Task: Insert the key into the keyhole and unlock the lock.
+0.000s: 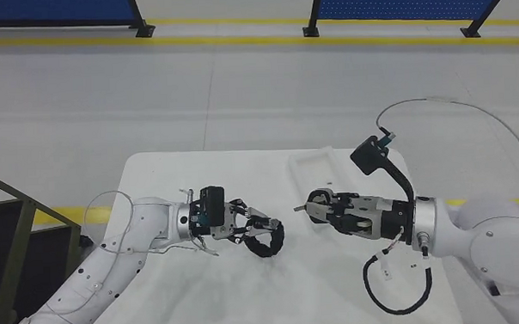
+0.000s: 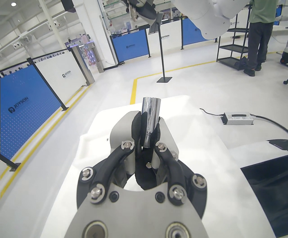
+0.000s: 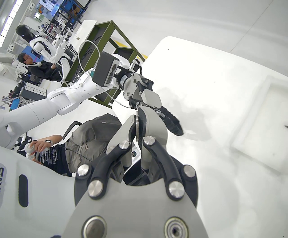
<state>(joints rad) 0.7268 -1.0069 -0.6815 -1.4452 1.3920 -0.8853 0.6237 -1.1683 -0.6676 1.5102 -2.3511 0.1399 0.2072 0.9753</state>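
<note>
– Left gripper, state?
– Clenched on the lock. Black pads pinch its chrome barrel from both sides, and the barrel sticks out past the fingertips. Black ribbed loop hangs off the same gripper.
– Where does the lock sit?
– Held over the tabletop, left of centre, not resting on it as far as the top view tells.
– Keyhole visible?
– Can't tell. The barrel's far end points away from the wrist camera.
– Next to the right?
– Shallow white tray on the tabletop, toward the far edge, between the two arms. Can't tell whether anything lies in it.
– Right gripper?
– Clamped on the key, a small metal piece poking out of the fingertips toward the left gripper.
– Key touching the lock?
– No. Near, facing each other, with a gap between key and loop in the top view.
</note>
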